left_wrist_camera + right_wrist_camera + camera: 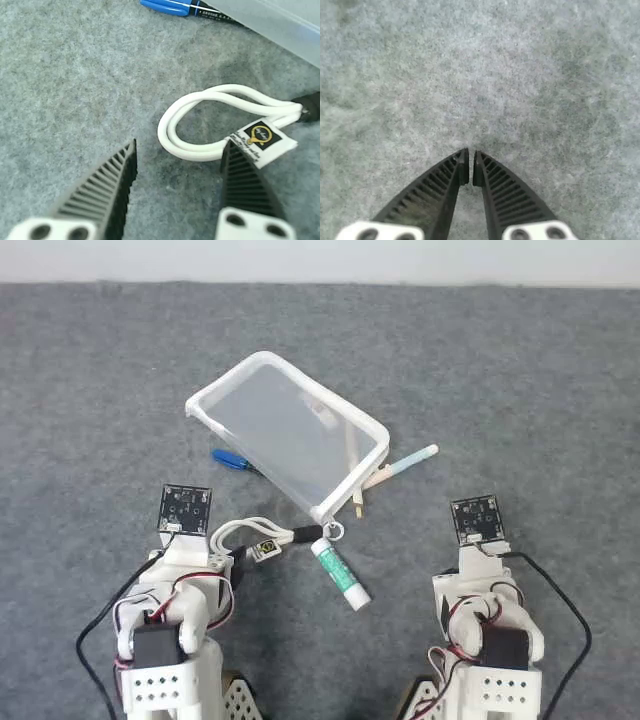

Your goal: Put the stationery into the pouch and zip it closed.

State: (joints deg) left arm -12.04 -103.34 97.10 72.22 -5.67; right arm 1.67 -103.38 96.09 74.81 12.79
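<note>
The left hand (pixel 180 145) gapes wide just over a looped white cable (pixel 166 134) on the grey tabletop (pixel 100 390). The right hand (pixel 471 152) is pinched almost closed above the felt.

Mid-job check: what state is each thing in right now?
left gripper: open, empty, by the white cord loop.
right gripper: shut, empty, over bare mat.
pouch: lying flat; zip state unclear.
glue stick: lying outside the pouch.
blue pen: outside, partly under the pouch.
pastel pen: protruding at the pouch's edge.
</note>
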